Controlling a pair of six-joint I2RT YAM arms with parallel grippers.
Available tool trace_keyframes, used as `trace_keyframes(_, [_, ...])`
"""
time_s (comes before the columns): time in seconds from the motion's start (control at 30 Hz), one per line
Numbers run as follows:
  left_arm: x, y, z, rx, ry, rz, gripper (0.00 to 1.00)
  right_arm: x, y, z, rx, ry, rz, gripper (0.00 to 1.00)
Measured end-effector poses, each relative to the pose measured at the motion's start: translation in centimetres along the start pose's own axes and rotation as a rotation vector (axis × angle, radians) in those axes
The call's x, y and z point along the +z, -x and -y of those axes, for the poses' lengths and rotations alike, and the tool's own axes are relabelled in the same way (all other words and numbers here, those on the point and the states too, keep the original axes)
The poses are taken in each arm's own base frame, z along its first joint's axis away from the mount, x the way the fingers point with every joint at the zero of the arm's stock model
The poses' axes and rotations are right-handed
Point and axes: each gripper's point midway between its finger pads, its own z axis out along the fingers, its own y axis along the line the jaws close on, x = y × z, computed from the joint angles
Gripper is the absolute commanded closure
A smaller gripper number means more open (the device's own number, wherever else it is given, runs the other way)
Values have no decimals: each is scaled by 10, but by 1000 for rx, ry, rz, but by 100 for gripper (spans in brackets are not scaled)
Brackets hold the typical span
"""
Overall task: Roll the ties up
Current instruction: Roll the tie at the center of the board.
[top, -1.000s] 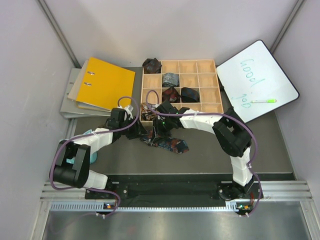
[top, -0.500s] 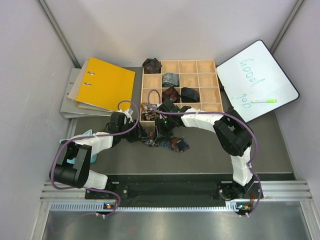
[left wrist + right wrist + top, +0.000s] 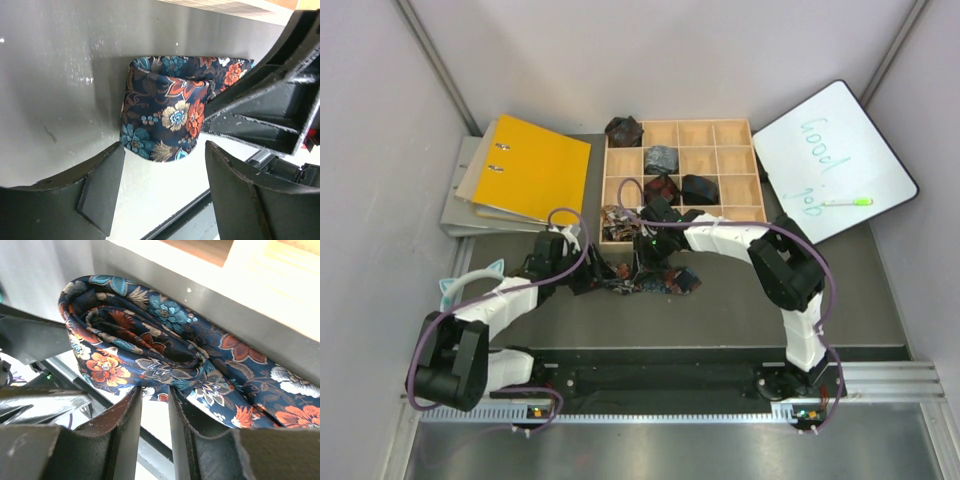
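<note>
The navy floral tie (image 3: 658, 282) lies partly rolled on the dark table just in front of the wooden tray (image 3: 735, 175). In the left wrist view the tie's rolled end (image 3: 165, 107) lies just beyond my open, empty left gripper (image 3: 165, 167). My right gripper (image 3: 155, 407) has its fingertips closed narrowly on the tie's lower edge (image 3: 150, 340). From above, the left gripper (image 3: 595, 278) is left of the tie and the right gripper (image 3: 650, 262) is over it. Rolled ties sit in the tray: black (image 3: 623, 130), grey-blue (image 3: 661, 158), maroon (image 3: 661, 187), black (image 3: 700, 188), brown-patterned (image 3: 617, 222).
A yellow binder (image 3: 525, 165) on grey folders lies at the back left. A whiteboard (image 3: 830, 160) with a green marker (image 3: 847, 201) leans at the back right. A pale teal band (image 3: 470, 285) lies by the left arm. Purple cables loop over both arms.
The tie's loose tail has swung toward the tray, and the tie is about as long as before. The left arm has swung down and to the left, uncovering the teal band.
</note>
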Motion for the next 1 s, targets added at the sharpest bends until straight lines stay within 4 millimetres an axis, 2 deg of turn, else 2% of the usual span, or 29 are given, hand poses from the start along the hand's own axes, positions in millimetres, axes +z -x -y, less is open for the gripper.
trace_keyframes(0.3, [-4,-1,-5,-1,32,7,31,-7,9,-4,-21,-20,9,70])
trace_keyframes(0.47, [-8,3,-10,1,82,23,34,-12,4,-2,-27,-44,6,70])
trace_keyframes(0.57, [-12,15,-7,9,118,46,35,-25,2,-7,-39,-54,39,73])
trace_keyframes(0.73, [-20,45,7,55,142,113,37,-50,-17,-26,-52,-16,128,85])
trace_keyframes(0.8, [-21,53,10,65,149,128,38,-49,-24,-36,-65,19,158,90])
trace_keyframes(0.87, [-21,58,12,70,156,132,39,-42,-32,-46,-72,48,185,99])
trace_keyframes(1.0, [-21,57,7,63,186,120,39,-20,-49,-51,-61,66,232,100])
